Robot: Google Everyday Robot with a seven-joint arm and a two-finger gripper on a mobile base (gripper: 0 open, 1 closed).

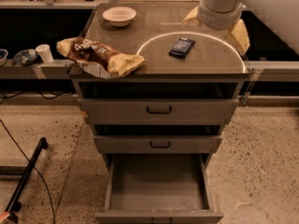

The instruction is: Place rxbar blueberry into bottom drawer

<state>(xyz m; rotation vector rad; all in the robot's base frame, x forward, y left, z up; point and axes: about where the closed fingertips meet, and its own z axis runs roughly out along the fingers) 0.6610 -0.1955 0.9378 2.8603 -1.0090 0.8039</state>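
Note:
The rxbar blueberry [182, 46], a small dark navy bar, lies flat on the cabinet top inside a pale ring of light. My gripper [215, 28] hangs above the right back part of the top, just right of and behind the bar, not touching it. Its two yellowish fingers [239, 35] stick out on either side of the white wrist, spread apart and empty. The bottom drawer [158, 186] is pulled open below, its grey floor bare.
A brown-and-yellow chip bag [96, 56] lies on the left of the cabinet top, and a white bowl [119, 15] stands at the back left. Two upper drawers [159, 110] with black handles are shut. A cup [45, 53] stands on the left shelf. A black pole and cable lie on the floor at left.

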